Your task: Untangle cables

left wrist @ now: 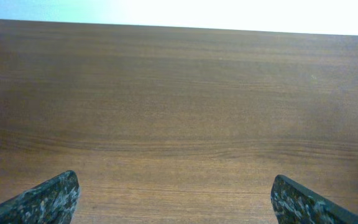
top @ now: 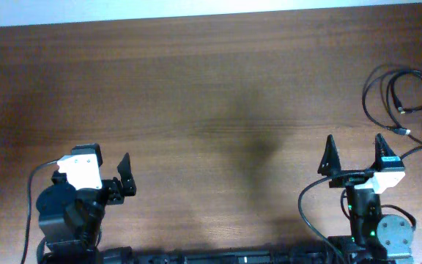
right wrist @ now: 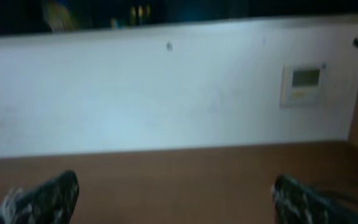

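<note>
The cables (top: 404, 110) are thin black cords lying in overlapping loops at the table's far right edge, with two small plugs showing; part runs out of the overhead view. A blurred bit of cable (right wrist: 347, 186) shows at the lower right of the right wrist view. My right gripper (top: 356, 150) is open and empty, left of and nearer the front than the cables, not touching them; its fingers (right wrist: 173, 199) stand wide apart. My left gripper (top: 107, 169) is open and empty at the front left, far from the cables. Its fingers (left wrist: 176, 199) frame bare wood.
The brown wooden table (top: 211, 95) spans the view; its far edge (top: 196, 18) meets a white wall. Thicker black arm wires (top: 306, 205) curve beside each base at the front edge. A small wall panel (right wrist: 303, 84) shows in the right wrist view.
</note>
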{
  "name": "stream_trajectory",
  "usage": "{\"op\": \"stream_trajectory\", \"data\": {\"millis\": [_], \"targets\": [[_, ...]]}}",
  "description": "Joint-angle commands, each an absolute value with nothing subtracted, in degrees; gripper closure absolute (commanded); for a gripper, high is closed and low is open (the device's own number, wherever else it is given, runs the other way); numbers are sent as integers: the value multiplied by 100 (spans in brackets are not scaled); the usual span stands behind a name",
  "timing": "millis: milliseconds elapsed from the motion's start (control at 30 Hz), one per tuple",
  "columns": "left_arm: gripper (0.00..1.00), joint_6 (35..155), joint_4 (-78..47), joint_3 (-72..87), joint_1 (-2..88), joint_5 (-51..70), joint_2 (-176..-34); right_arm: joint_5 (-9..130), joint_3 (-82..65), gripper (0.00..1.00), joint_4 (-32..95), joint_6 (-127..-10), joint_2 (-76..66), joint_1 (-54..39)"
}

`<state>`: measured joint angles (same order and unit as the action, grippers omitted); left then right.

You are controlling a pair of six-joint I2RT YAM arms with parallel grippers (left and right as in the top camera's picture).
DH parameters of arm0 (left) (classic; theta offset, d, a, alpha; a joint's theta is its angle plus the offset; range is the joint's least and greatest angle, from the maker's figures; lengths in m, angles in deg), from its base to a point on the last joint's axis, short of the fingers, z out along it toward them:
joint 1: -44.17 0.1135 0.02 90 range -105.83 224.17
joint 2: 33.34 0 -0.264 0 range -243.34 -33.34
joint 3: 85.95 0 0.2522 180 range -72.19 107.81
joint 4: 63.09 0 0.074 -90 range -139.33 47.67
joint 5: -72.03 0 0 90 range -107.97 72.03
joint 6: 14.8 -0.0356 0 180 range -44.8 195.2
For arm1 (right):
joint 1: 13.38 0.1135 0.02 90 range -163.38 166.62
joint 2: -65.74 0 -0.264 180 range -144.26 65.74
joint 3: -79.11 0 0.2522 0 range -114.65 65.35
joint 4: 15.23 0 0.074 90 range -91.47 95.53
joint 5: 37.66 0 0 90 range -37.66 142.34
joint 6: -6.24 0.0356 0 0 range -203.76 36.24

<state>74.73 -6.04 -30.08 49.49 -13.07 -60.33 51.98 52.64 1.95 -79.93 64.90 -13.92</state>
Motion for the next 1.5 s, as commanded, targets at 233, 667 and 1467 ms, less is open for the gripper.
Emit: {"op": "stream_trajectory", "data": {"millis": [233, 667, 1467], "targets": [[1, 7364, -617, -3037, 4947, -1289, -6011, 5253, 6503, 1, -1748, -8651, 6553, -1377], [1, 7364, -617, -3037, 4947, -1289, -6011, 5552, 6503, 2, 284, -8784, 6549, -1377], [1, 7364, -615, -3037, 4947, -1289, -6011, 5552, 6503, 1, 282, -8784, 6542, -1377]]}}
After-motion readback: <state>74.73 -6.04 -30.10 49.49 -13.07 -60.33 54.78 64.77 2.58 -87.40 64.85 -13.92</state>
